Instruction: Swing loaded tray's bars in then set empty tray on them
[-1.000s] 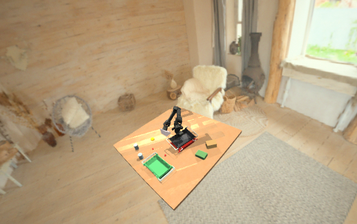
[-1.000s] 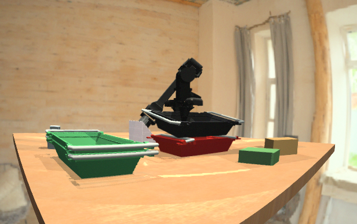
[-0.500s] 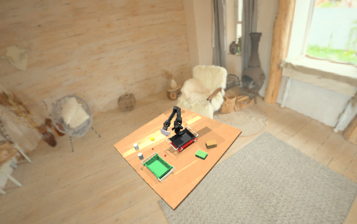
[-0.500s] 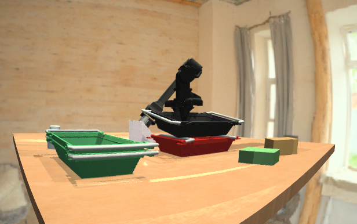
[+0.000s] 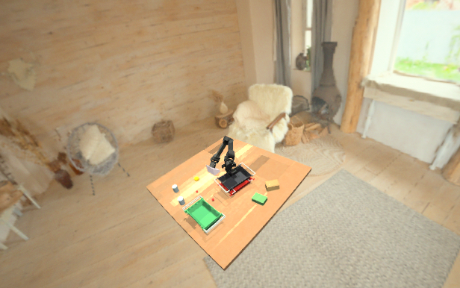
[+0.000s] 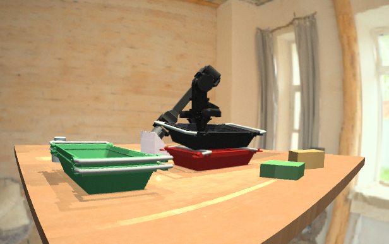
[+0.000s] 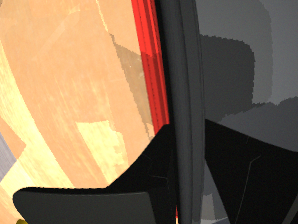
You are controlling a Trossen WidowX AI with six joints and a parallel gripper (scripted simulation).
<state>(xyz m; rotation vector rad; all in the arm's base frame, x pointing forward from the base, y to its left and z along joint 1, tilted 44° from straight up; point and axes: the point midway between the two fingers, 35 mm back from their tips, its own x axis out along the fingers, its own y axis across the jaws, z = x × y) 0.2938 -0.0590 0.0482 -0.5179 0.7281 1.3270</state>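
Note:
The red tray (image 5: 240,188) (image 6: 215,162) (image 7: 151,70) stands on the table. Its bars, one at the near left (image 6: 206,153) and one at the right (image 6: 252,149), appear swung in over its top. The black tray (image 5: 234,179) (image 6: 215,141) (image 7: 185,75) is above it, roughly level, its own bars out at its ends. Its bottom is at or just above the red tray's bars; contact is unclear. My gripper (image 6: 202,128) (image 7: 185,129) points down and is shut on the black tray's long rim. The load in the red tray is hidden.
Green trays (image 5: 203,213) (image 6: 113,183) with white bars stand nested at the near left. A green block (image 5: 259,198) (image 6: 281,170) and a tan block (image 5: 272,185) (image 6: 306,158) are to the right. A pale upright piece (image 5: 213,170) (image 6: 149,143) and two grey cylinders (image 5: 175,188) (image 5: 181,201) are leftward.

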